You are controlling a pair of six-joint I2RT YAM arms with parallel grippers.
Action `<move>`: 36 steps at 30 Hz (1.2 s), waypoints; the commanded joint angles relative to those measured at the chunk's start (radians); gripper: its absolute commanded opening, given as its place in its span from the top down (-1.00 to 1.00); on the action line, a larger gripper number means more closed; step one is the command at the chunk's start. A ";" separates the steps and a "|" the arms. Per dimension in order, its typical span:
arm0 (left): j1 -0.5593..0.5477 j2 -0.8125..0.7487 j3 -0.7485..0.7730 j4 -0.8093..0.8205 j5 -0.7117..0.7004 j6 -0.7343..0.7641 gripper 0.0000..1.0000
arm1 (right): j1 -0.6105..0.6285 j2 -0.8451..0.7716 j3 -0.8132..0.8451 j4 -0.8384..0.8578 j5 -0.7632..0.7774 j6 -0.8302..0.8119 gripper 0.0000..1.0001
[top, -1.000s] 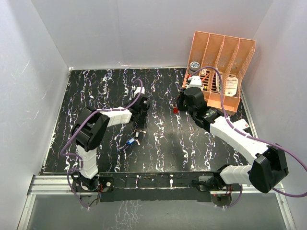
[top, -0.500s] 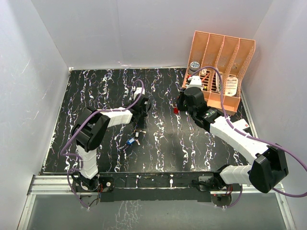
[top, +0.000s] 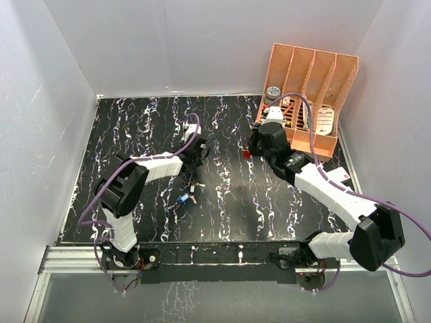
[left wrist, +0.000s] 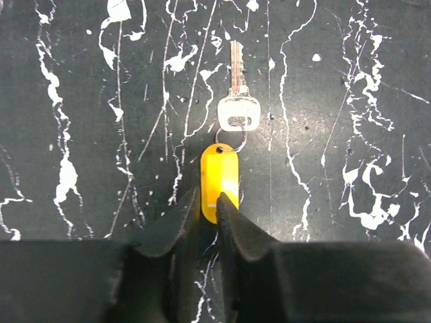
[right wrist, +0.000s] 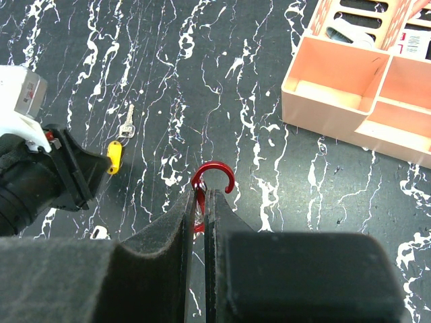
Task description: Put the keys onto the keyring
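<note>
A silver key [left wrist: 237,101] lies on the black marbled table, joined by a small wire ring to a yellow-orange tag [left wrist: 220,171]. My left gripper [left wrist: 208,196] is part open over the near end of that tag, one finger on each side. In the right wrist view the same key [right wrist: 126,124] and tag [right wrist: 115,156] lie at the left. My right gripper [right wrist: 200,195] is shut on the keyring [right wrist: 214,176], a red open hook that sticks out past the fingertips above the table. From above, the left gripper [top: 200,149] and the right gripper [top: 250,151] face each other mid-table.
A blue-headed key [top: 183,198] and another small key [top: 195,186] lie loose on the table nearer the arm bases. An orange file rack [top: 310,94] holding small items stands at the back right, close behind the right gripper. White walls enclose the table.
The left gripper's jaws have partly closed over the yellow-orange tag and the left arm has stretched slightly forward. The right arm and keyring have not moved.
</note>
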 commanded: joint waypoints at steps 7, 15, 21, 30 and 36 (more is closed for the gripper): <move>0.000 -0.135 -0.026 -0.040 -0.040 0.057 0.92 | -0.004 -0.006 -0.002 0.053 0.003 -0.005 1.00; 0.052 -0.149 -0.059 -0.009 0.129 -0.035 0.06 | -0.005 -0.010 0.000 0.050 0.004 -0.005 1.00; 0.063 -0.123 -0.068 0.063 0.146 0.003 -0.11 | -0.005 -0.018 -0.005 0.052 0.005 -0.008 1.00; 0.064 -0.072 -0.059 0.173 0.135 0.153 -0.03 | -0.004 -0.010 -0.006 0.056 0.004 -0.008 1.00; 0.064 -0.020 -0.031 0.204 0.151 0.213 0.06 | -0.004 -0.007 -0.006 0.058 0.006 -0.009 1.00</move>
